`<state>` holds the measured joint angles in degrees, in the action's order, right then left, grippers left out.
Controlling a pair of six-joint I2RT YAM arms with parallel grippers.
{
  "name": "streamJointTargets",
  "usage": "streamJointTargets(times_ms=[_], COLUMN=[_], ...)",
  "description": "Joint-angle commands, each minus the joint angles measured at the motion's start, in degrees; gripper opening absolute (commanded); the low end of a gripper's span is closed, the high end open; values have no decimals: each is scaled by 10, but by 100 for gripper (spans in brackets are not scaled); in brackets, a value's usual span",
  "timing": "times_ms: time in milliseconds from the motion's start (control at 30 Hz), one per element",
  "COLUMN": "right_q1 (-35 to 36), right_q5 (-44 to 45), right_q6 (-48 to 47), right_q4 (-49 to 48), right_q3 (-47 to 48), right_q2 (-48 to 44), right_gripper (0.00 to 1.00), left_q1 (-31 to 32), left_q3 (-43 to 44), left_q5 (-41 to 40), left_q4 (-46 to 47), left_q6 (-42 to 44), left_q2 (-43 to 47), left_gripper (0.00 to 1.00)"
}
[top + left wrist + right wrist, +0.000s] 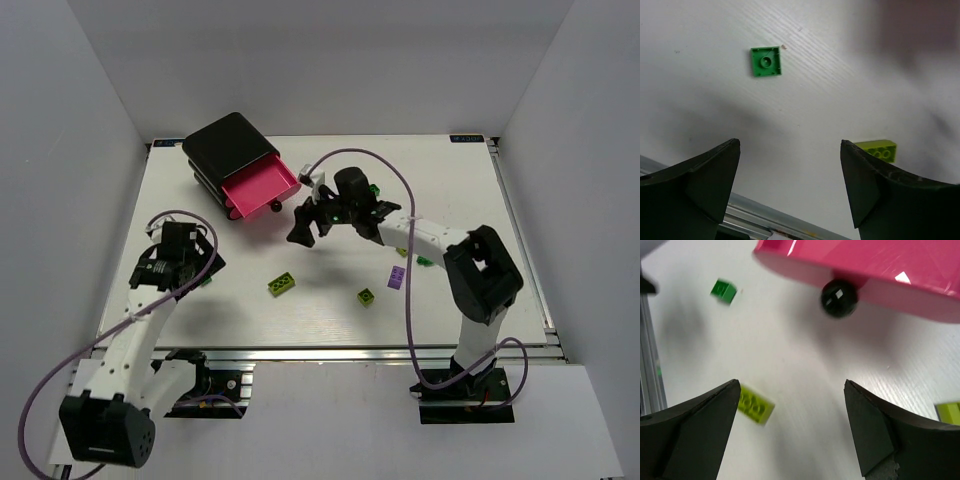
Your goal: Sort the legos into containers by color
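The black cabinet (228, 146) stands at the back left with one magenta-pink drawer (262, 186) pulled open; its inside shows no bricks. In the right wrist view the drawer front (865, 270) and its black knob (839, 298) lie just ahead. My right gripper (304, 228) (790, 386) is open and empty, just in front of the drawer. My left gripper (203, 272) (789, 145) is open and empty above the table at the left. A dark green lego (765, 61) lies ahead of it and a lime lego (877, 150) by its right finger.
On the table lie a lime brick (282, 285), a small lime brick (367, 296), a purple brick (397, 277) and green bricks (424, 262) beside the right arm. The right wrist view shows a green brick (723, 291) and a lime brick (755, 406). A metal rail (770, 217) runs along the near edge.
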<state>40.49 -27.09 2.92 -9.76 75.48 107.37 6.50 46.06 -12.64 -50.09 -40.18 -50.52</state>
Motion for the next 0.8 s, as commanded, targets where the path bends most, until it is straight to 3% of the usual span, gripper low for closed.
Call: streamJointTargets(times_ms=[0, 200, 500, 767], right_q1=[-7, -30, -84, -115], right_q5=[-74, -106, -152, -154], right_q6=[-120, -179, -207, -224], right_q4=[54, 153, 190, 214], right_q3=[-32, -31, -50, -70], right_q2=[-59, -102, -160, -206], right_gripper=[89, 89, 85, 85], left_q1=[3, -4, -4, -4], left_q3=[-4, -17, -41, -17], left_q5=[-44, -58, -73, -99], left_q4=[-15, 16, 110, 163], left_q6=[-11, -14, -11, 3], left_q2=[-36, -128, -238, -327], left_gripper=[91, 91, 89, 75])
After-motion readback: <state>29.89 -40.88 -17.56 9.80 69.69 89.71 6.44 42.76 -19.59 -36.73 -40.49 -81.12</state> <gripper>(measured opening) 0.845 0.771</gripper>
